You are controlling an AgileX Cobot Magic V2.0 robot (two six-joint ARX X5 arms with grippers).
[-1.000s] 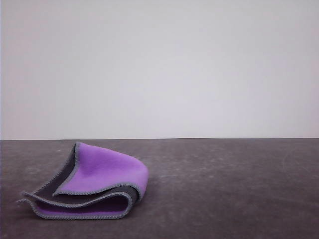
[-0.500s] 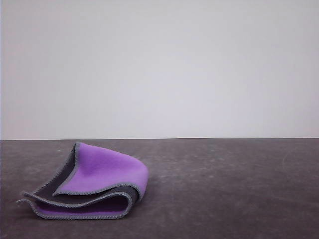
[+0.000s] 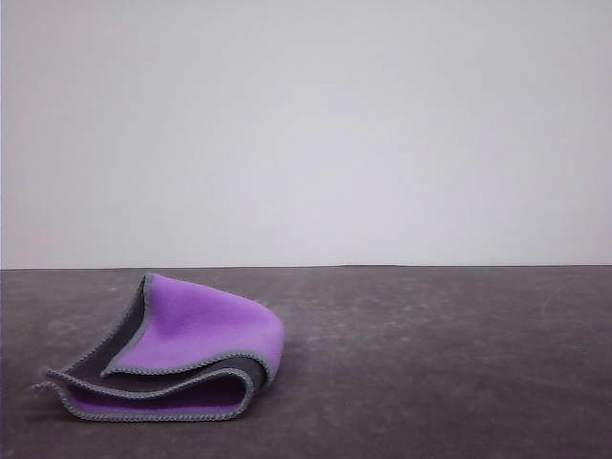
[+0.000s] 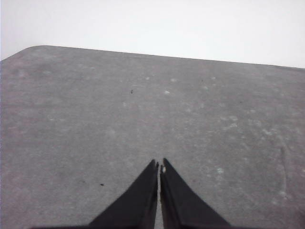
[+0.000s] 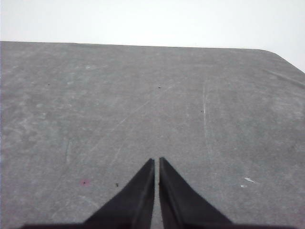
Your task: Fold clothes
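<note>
- Front view has the cloth (image 3: 172, 354) lying on the dark tabletop (image 3: 430, 363), toward the robot's left and near the front edge, well apart from anything else.
- It sits as a loose, layered bundle: a purple face arches over the top, dark grey shows beneath, and the grey stitched edging runs in stacked curves along the near side. The layers bulge rather than lie flat, so the fold looks rough or unfinished; which it is I cannot tell.
- Left wrist view shows the left gripper (image 4: 158, 164) above bare tabletop, its two dark fingers (image 4: 138, 200) pressed almost tip to tip with a hairline gap, nothing held between them.
- Right wrist view shows the right gripper (image 5: 157, 160) likewise over bare tabletop, fingers (image 5: 181, 200) brought together and empty.
- Both arms seem parked clear of the cloth, which suits a pause at either end of the task.
- A next move would probably need the fingers to part before reaching for a corner.
</note>
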